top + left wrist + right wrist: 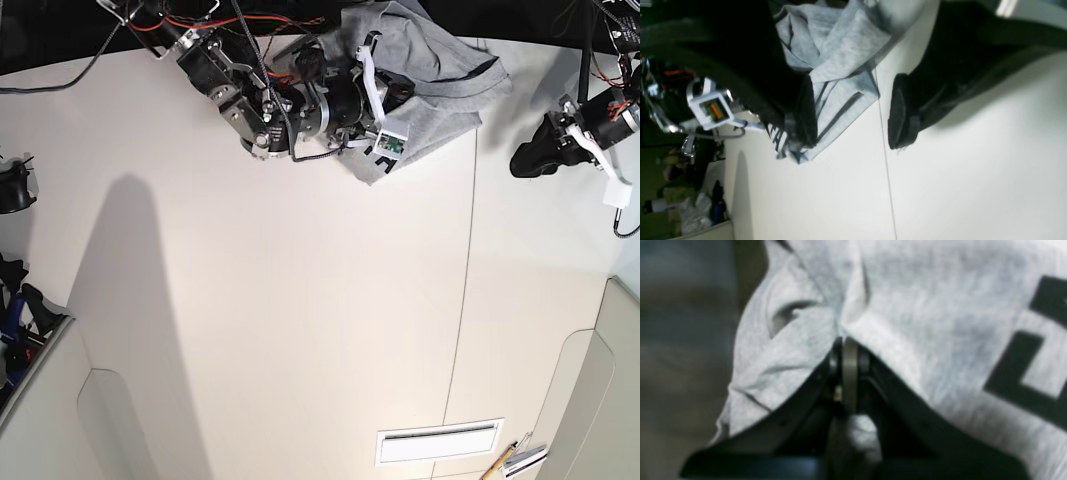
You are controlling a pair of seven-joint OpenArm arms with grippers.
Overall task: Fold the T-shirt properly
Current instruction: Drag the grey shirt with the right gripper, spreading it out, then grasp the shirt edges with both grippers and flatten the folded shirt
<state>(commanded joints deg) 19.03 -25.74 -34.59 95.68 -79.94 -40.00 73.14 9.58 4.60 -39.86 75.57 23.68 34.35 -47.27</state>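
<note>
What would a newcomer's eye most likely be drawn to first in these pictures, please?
Probably the crumpled light grey cotton T-shirt, bunched at the top of the white table in the base view. Next, the right arm's black tool down in its folds, beside bold black printing in the right wrist view. Then the left arm's black tool, spread open in its own wrist view.

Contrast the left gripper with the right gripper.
The left gripper is open, while the right gripper is closed on the T-shirt. The left gripper hangs off to one side of the shirt; the right gripper is right at its folds. Both have black fingers.
</note>
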